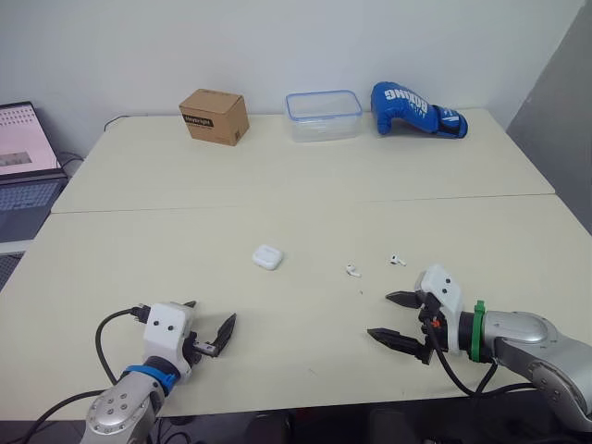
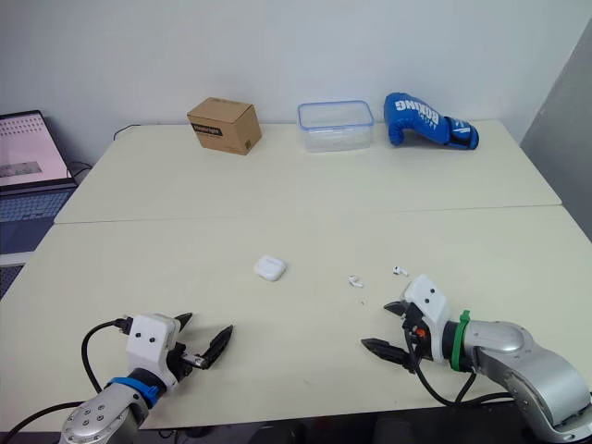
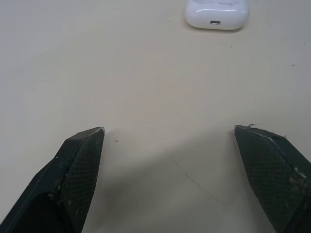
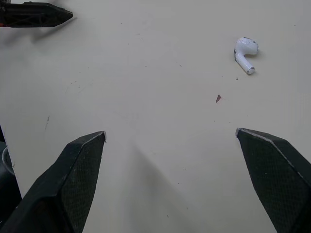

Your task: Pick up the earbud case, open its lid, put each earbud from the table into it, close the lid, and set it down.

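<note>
Hovering low over the near edge of the cream table [image 1: 277,176], the left gripper [image 1: 211,314] and right gripper [image 1: 379,315] each have their black fingers spread wide, holding nothing. Past them lies one earbud case [image 1: 267,257], white, glossy and rounded. Its lid is shut and its charging port faces the left gripper. Two white earbuds rest to its right, apart from each other: the nearer earbud [image 1: 353,271] and the farther earbud [image 1: 398,260]. A seam crosses the tabletop. Along the far edge stand one cardboard box [image 1: 215,116], one clear blue-rimmed container [image 1: 323,115] and one blue boxing glove [image 1: 416,109]. One open laptop [image 1: 23,157] sits off to the left, with a white wall [image 1: 277,37] behind.
</note>
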You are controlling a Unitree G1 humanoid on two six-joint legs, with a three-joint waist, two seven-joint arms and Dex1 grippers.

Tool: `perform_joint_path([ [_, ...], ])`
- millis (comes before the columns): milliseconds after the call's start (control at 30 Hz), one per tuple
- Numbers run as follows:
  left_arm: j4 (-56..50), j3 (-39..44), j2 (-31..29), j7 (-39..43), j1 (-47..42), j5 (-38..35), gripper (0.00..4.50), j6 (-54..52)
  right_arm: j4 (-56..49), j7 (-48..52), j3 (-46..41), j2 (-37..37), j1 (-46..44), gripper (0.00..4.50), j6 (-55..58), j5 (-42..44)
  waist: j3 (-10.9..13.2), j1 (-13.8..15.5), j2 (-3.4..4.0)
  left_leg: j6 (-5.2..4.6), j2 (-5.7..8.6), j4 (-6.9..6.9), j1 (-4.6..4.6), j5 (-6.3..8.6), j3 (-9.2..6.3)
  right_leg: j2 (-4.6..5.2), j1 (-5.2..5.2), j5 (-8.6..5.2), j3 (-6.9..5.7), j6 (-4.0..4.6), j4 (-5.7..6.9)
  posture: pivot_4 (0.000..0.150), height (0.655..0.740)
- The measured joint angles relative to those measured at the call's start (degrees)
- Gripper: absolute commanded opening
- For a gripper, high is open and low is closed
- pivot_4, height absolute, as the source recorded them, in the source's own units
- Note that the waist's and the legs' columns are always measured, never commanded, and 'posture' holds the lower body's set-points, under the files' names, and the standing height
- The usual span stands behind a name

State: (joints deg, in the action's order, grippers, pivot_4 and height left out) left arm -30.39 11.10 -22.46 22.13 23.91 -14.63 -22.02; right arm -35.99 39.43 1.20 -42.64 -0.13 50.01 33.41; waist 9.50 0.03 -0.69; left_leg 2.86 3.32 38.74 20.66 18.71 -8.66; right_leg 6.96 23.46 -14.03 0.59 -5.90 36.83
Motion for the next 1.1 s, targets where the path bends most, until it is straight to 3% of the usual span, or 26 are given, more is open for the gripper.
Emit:
perform_joint_path([
  [533, 0.01, 0.08, 0.10, 3.33, -0.45, -2.82, 4.46, -0.10, 0.49, 2.13, -0.04, -0.25, 1.24, 4.49, -2.53, -0.68, 0.00, 0.00, 0.00, 0.00, 0.00, 0.00, 0.00, 0.00, 0.00, 0.00, 0.00, 0.00, 0.00, 0.00, 0.00, 0.150, 0.7307],
  [700, 0.06, 0.77, -2.44, 6.93, -7.57, -8.29, 4.46, -2.80, 1.95, 6.18, -0.04, -3.56, 0.01, 4.49, -6.95, -1.97, 0.00, 0.03, 0.00, 0.01, 0.00, 0.02, -0.01, -0.01, -0.02, 0.00, -0.02, 0.00, -0.05, 0.00, 0.03, 0.150, 0.7307],
  [1100, 14.02, -5.10, 0.31, 8.37, -18.59, -3.80, 4.46, 5.78, 9.80, 14.70, -0.95, -5.22, -11.70, 4.49, -18.77, -5.17, 0.01, -0.11, -0.01, 0.22, 0.02, 0.02, 0.00, -0.12, -0.03, 0.00, -0.02, 0.01, -0.04, 0.00, -0.02, 0.150, 0.7307],
])
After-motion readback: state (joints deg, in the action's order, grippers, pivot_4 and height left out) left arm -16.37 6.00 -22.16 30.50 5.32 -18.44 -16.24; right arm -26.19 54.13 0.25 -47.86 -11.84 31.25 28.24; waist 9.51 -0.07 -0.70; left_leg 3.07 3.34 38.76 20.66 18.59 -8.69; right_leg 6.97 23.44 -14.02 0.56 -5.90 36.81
